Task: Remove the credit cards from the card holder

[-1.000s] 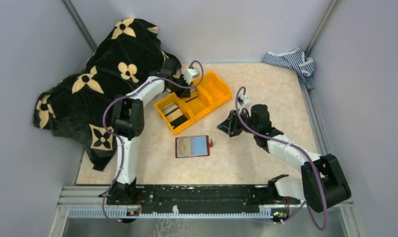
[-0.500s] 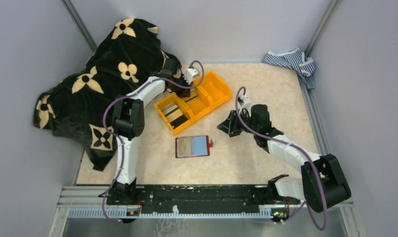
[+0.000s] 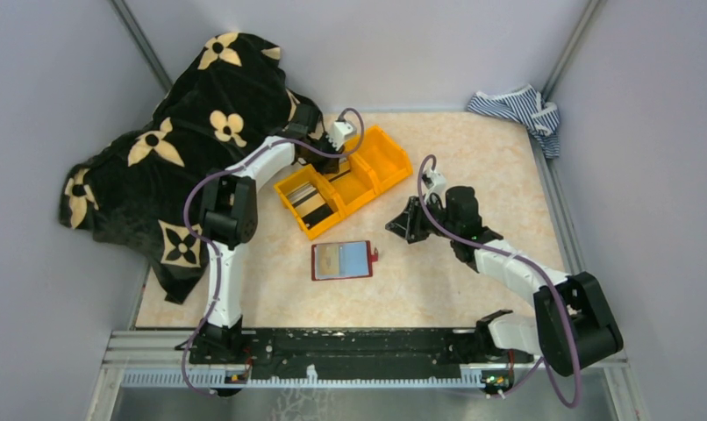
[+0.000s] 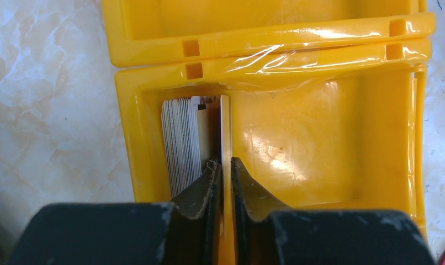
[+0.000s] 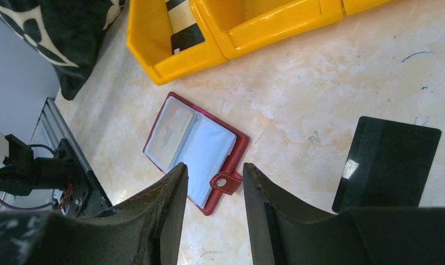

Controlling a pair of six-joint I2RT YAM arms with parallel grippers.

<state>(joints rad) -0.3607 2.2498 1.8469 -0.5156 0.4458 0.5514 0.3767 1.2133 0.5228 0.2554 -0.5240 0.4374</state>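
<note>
The card holder (image 3: 341,260) lies open on the table, dark red with light blue pockets; a pale beige card (image 5: 170,130) shows in its left pocket. It also shows in the right wrist view (image 5: 209,152), tab towards me. My left gripper (image 4: 223,161) is shut on a thin pale card (image 4: 226,127) held edge-on inside a compartment of the orange bin (image 4: 330,138), beside a stack of silver-grey cards (image 4: 181,141). My right gripper (image 5: 213,168) is open and empty, above the wallet's tab side. A dark card (image 5: 388,163) lies flat on the table right of it.
The orange three-compartment bin (image 3: 344,181) stands behind the wallet, with cards in its near compartment (image 5: 179,27). A black flowered cloth (image 3: 183,149) covers the back left. A striped cloth (image 3: 517,110) lies in the back right corner. Grey walls enclose the table.
My left gripper has shifted very slightly over the bin with the card in it. The right arm and the wallet have not moved.
</note>
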